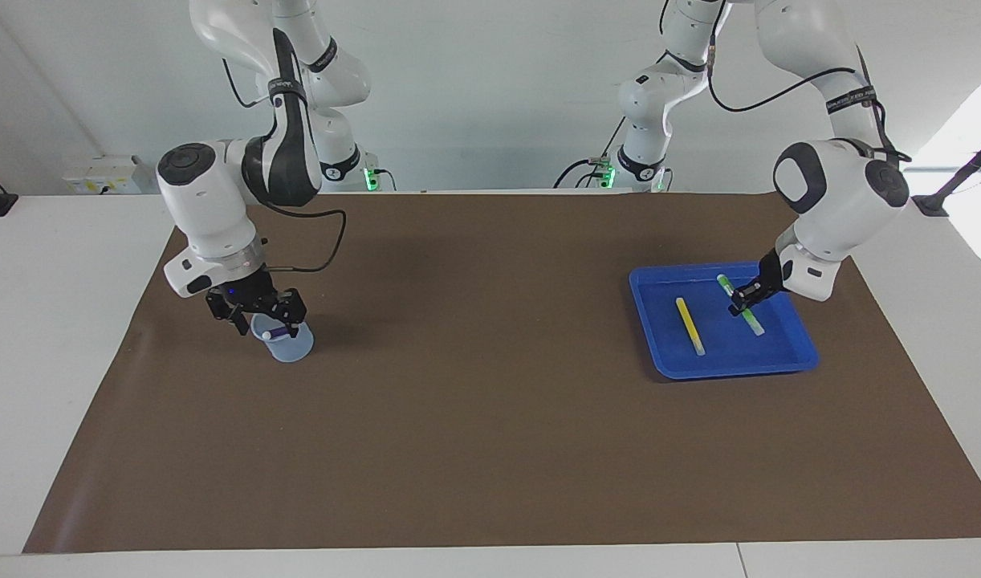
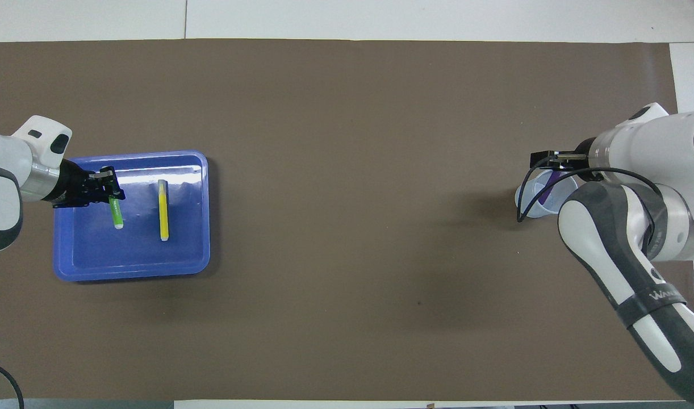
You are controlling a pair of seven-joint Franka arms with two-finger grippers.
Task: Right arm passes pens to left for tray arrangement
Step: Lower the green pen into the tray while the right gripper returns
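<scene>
A blue tray lies toward the left arm's end of the table, also in the overhead view. A yellow pen lies flat in it. My left gripper is above the tray, shut on a green pen that is held well clear of the tray floor. My right gripper is open over a clear cup toward the right arm's end. A purple pen leans in the cup, between the fingers.
A brown mat covers the table between the cup and the tray. White table margins run along its edges. A cable loops from the right arm over the mat near the cup.
</scene>
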